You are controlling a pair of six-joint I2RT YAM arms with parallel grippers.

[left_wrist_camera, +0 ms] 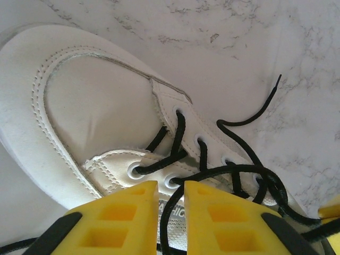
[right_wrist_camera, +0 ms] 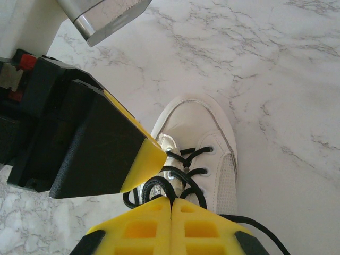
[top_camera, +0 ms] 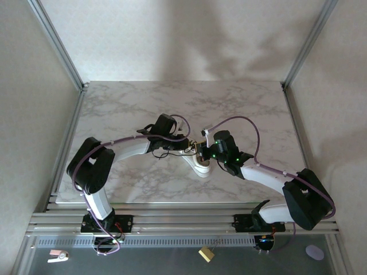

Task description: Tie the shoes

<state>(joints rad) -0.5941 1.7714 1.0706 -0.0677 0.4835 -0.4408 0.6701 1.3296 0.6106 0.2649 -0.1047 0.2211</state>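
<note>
Sneaker (top_camera: pixel 202 164), white, black laces (left_wrist_camera: pixel 234 125): centre of the top view, on the marble table (top_camera: pixel 114 109).
Right gripper (right_wrist_camera: pixel 171 201) is pressed together on a lace loop, likely to hold tension. Left gripper (left_wrist_camera: pixel 171 187) is narrowly apart with a strand in the gap, likely poised to pinch. Tongue label mostly hidden, unreadable.

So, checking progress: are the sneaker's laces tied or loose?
Loose. On the white sneaker no bow shows, and one black lace end trails free across the marble table.

Sneaker (top_camera: pixel 202 167) on table (top_camera: pixel 114 109), near ctr.
</note>
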